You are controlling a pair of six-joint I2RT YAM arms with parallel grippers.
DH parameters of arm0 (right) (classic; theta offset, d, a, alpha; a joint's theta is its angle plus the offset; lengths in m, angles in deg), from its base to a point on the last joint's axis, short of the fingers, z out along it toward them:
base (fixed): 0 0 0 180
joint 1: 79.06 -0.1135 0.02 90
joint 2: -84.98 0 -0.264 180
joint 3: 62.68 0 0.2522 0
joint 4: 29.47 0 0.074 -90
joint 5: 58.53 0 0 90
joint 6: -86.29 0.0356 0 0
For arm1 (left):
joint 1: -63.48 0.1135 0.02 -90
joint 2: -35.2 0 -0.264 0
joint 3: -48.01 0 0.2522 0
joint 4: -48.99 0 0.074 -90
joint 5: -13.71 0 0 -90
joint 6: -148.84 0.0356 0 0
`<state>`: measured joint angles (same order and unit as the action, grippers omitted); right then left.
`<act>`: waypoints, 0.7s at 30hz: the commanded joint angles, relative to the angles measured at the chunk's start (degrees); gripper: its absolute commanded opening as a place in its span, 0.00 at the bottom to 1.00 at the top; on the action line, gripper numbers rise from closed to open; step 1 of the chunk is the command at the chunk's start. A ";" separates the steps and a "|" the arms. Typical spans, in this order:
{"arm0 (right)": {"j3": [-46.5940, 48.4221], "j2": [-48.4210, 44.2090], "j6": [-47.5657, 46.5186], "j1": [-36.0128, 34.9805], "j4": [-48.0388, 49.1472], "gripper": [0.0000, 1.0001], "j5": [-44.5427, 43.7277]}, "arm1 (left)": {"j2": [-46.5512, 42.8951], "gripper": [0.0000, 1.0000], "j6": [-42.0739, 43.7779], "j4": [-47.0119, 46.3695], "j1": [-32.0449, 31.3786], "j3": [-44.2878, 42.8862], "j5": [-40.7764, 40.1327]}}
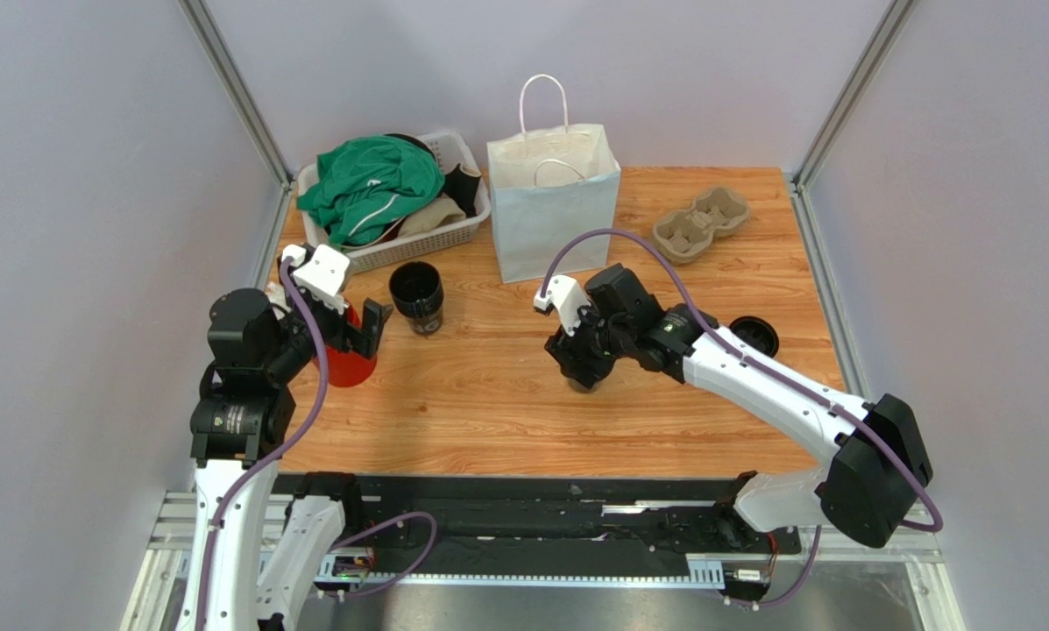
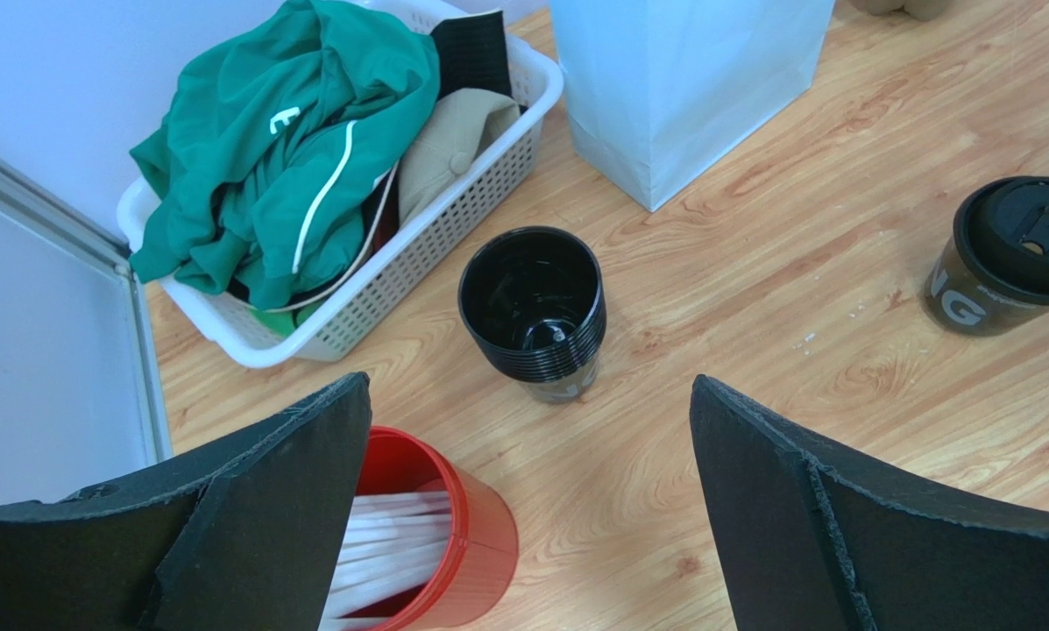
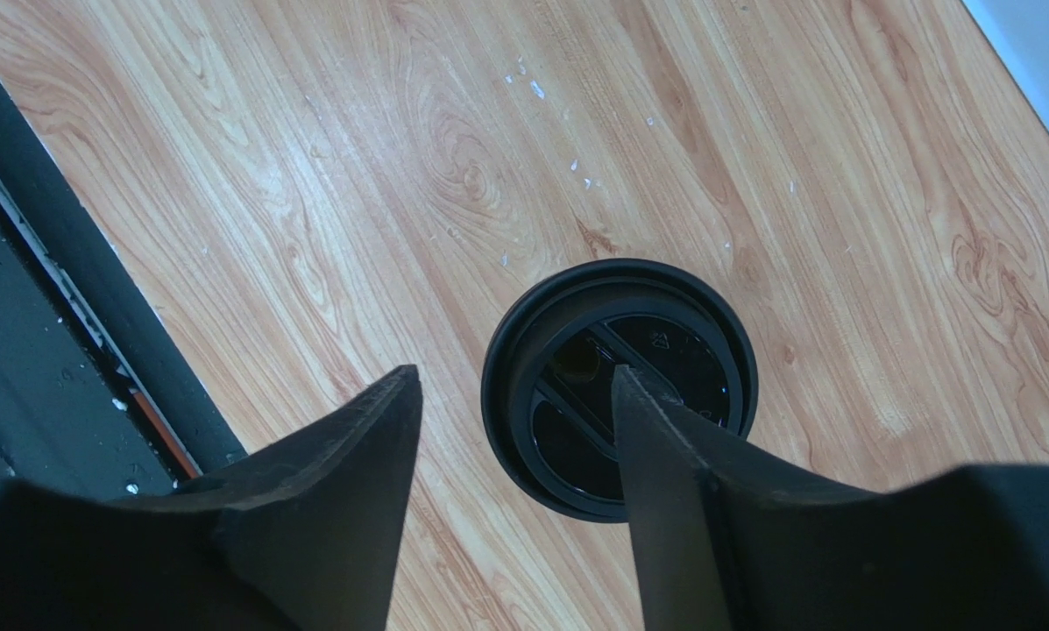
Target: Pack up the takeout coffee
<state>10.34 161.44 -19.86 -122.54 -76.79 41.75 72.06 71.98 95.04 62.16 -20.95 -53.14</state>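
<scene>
The takeout coffee [image 3: 622, 388], a black cup with a black round lid, stands on the wooden table [image 3: 358, 158] directly below my right gripper [image 3: 514, 375]. The jaws are partly apart and hold nothing. The left finger is beside the lid and the right finger [image 3: 674, 500] overlaps it. In the left wrist view the takeout coffee [image 2: 1003, 257] stands at the right edge. In the top view my right gripper [image 1: 582, 368] hides most of the cup. My left gripper [image 2: 529, 381] is wide open over the table beside the red cup.
A red cup with white straws [image 2: 424, 539] stands under my left gripper [image 1: 356, 329]. A stack of black cups [image 1: 418, 296] is nearby. At the back are a white basket of clothes [image 1: 391, 197], a white paper bag [image 1: 553, 197] and a cardboard cup carrier [image 1: 701, 224]. A squat black piece [image 1: 753, 335] lies right.
</scene>
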 commanded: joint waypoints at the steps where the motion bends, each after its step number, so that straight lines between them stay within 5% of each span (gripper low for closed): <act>1: 2.26 0.08 1.38 -1.34 1.83 0.56 -4.56 | 0.49 0.99 -0.84 -2.15 0.79 0.09 0.49; 8: 2.00 1.84 0.94 -2.48 2.71 0.43 -8.09 | 1.19 0.99 -1.11 -2.06 0.97 0.18 0.84; 21: 2.17 4.39 0.32 -2.92 2.45 0.32 -8.09 | 2.25 0.99 -1.11 -1.97 1.06 0.36 1.28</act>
<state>10.41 165.60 -19.55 -124.88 -76.33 34.49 74.23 71.70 94.89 62.53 -20.53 -52.81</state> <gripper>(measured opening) 0.331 0.990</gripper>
